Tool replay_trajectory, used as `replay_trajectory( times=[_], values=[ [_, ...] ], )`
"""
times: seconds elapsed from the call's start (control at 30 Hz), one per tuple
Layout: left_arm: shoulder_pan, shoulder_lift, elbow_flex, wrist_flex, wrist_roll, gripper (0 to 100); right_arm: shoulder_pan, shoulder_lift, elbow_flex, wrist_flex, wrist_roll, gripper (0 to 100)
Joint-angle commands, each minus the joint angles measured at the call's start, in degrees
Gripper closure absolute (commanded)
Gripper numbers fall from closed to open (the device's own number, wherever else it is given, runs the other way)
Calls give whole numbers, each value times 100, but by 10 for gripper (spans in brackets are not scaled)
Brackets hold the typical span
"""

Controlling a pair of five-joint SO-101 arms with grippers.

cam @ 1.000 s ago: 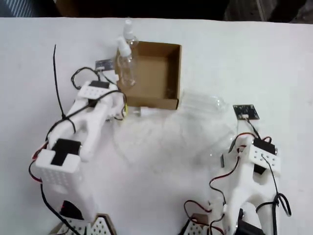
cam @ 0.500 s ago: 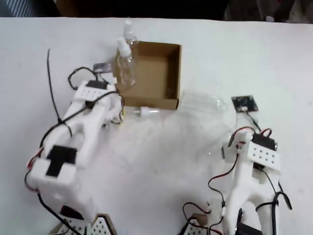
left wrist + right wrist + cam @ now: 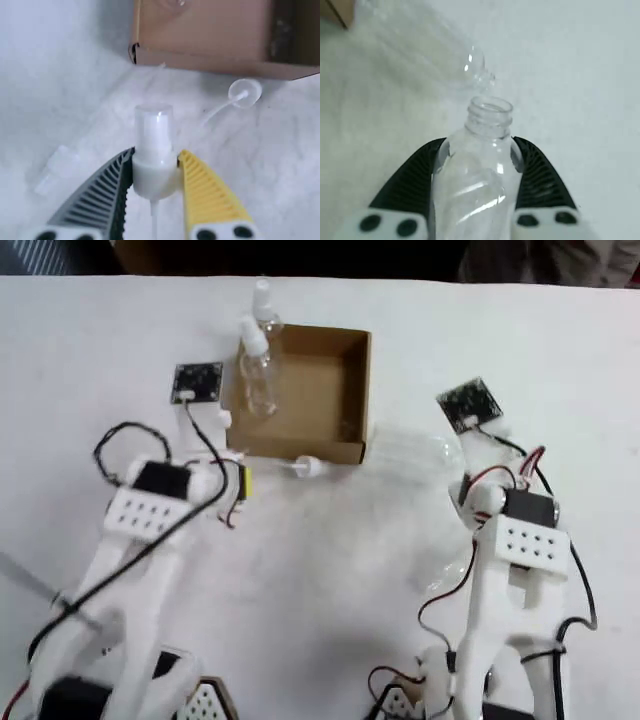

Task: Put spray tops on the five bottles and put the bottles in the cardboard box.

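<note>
Your left gripper (image 3: 156, 151) is clenching one spray top (image 3: 154, 125), its long axis in line with the fingers and its cap pointing toward the cardboard box (image 3: 300, 448) at about 1 o'clock. A second top (image 3: 305, 467) is lying loose against the box's 6 o'clock wall. Two capped bottles (image 3: 257, 375) are sitting at its 10 o'clock corner. Your right gripper (image 3: 479, 145) is grasping one open bottle (image 3: 477, 180), neck pointing toward about 12 o'clock. Another bottle (image 3: 445, 65) is lying beyond it.
</note>
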Motion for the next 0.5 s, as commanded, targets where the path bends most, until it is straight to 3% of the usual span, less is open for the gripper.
replay_trajectory(
  times=[0.0, 0.17, 0.33, 0.47],
  values=[
    [75, -1007, -70, -149, -114, 980, -470, -620, -237, -154, -1846, 983],
    [40, -1560, -97, -862, -114, 980, -1596, -1508, 220, -198, -2901, 983],
    [-92, -1710, -97, -2189, -114, 980, -2932, -2633, 747, -198, -2945, 982],
    [-259, -1710, -97, -3323, -114, 980, -3459, -3547, 1521, -760, -2936, 982]
  ],
)
